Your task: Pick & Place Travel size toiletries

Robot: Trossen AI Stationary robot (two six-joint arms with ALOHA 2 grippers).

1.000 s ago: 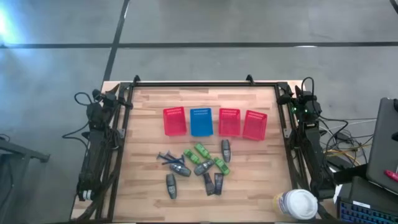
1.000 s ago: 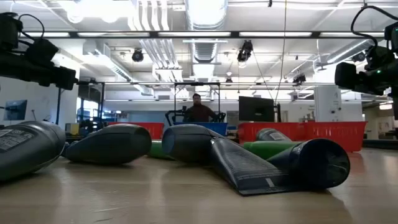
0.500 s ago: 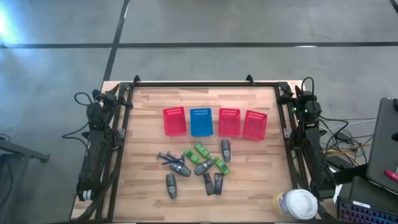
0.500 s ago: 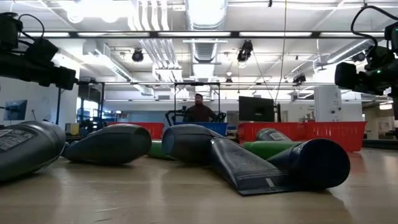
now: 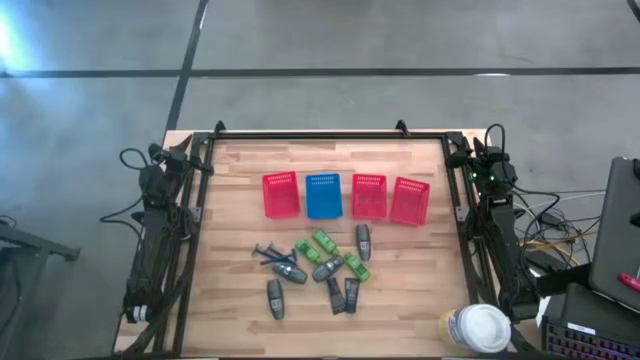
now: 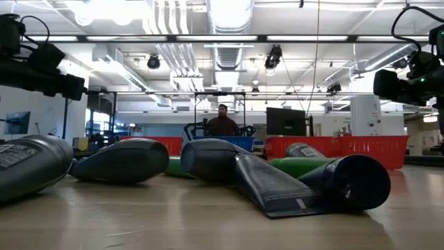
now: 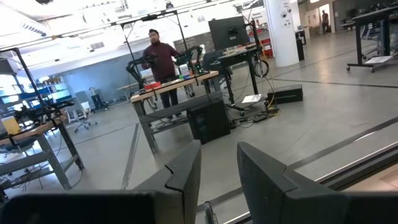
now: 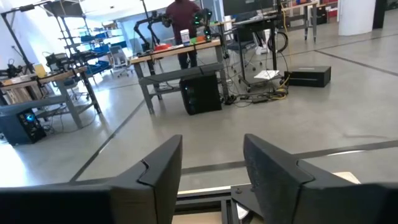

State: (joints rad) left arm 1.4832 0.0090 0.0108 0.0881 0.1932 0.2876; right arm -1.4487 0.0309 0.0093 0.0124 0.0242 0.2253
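The travel size toiletries (image 5: 318,267) lie loose in a cluster on the near middle of the wooden table. They are grey tubes (image 5: 363,240), green tubes (image 5: 322,241), thin dark blue pieces (image 5: 268,255) and dark flat packets (image 5: 351,293). In the low view the grey tubes (image 6: 125,161) lie close in front. My left gripper (image 7: 219,155) is parked off the table's left edge near the far corner, open with nothing between its fingers. My right gripper (image 8: 211,146) is parked the same way off the right edge, open and holding nothing.
Three red slotted baskets (image 5: 280,194) (image 5: 369,196) (image 5: 410,200) and one blue basket (image 5: 323,195) stand in a row beyond the cluster. A white-lidded cup (image 5: 478,328) sits at the near right corner. A person (image 6: 222,123) stands in the room behind the table.
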